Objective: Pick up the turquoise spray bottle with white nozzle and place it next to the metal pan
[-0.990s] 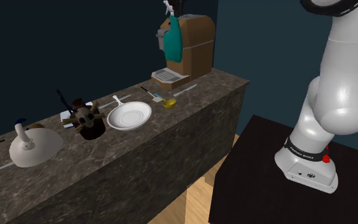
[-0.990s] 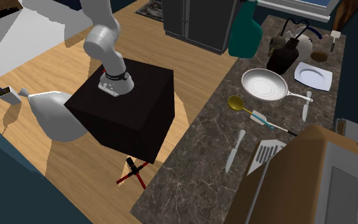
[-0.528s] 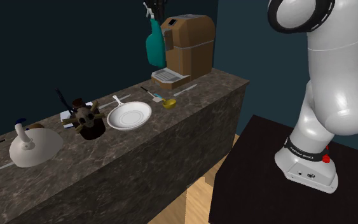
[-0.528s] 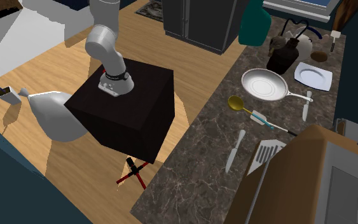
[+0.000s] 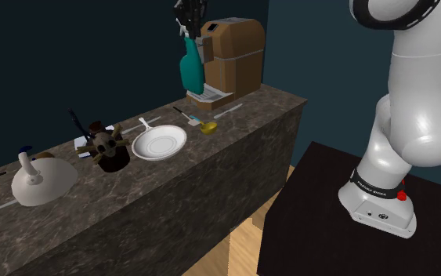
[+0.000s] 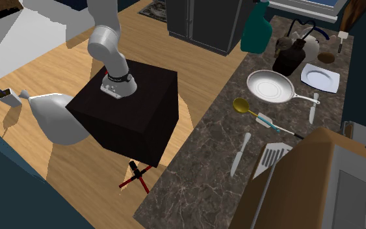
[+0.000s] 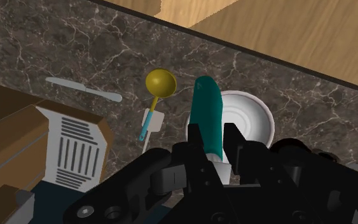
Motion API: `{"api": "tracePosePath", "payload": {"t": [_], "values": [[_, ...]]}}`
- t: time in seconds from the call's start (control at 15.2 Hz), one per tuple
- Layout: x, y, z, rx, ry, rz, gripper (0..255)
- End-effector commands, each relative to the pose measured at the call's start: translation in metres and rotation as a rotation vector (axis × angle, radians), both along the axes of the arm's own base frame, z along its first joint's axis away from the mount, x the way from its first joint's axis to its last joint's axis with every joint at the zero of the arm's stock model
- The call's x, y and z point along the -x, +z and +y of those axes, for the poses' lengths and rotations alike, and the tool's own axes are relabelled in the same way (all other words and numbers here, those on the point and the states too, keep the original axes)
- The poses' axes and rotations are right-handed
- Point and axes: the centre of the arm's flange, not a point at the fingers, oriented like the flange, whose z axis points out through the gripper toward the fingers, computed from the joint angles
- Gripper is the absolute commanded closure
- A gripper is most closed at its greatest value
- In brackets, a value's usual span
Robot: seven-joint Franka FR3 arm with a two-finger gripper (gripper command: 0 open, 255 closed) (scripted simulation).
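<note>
Gripper (image 7: 213, 139) is clamping the turquoise spray bottle (image 5: 189, 69), holding it in the air above the counter (image 5: 211, 168).
Fingers (image 7: 195, 145) are squeezing the bottle's top end from both sides, with the body hanging down. In the shoulder view it is sitting in front of the brown coffee machine (image 5: 234, 51). In the wrist view it is overlapping the edge of the pale pan (image 7: 255, 118), with the gold spoon (image 7: 160, 82) just beside. The pan is lying on the counter and the bottle is not touching it.
</note>
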Motion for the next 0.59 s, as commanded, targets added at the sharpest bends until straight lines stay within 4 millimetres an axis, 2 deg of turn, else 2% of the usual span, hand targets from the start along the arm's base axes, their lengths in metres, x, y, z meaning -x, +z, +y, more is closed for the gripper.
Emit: {"api": "tracePosePath", "payload": {"t": [0.0, 0.53], "values": [[0.000, -0.011, 0.000, 0.000, 0.000, -0.001, 255], [0.000, -0.053, 0.000, 0.000, 0.000, -0.001, 255]]}}
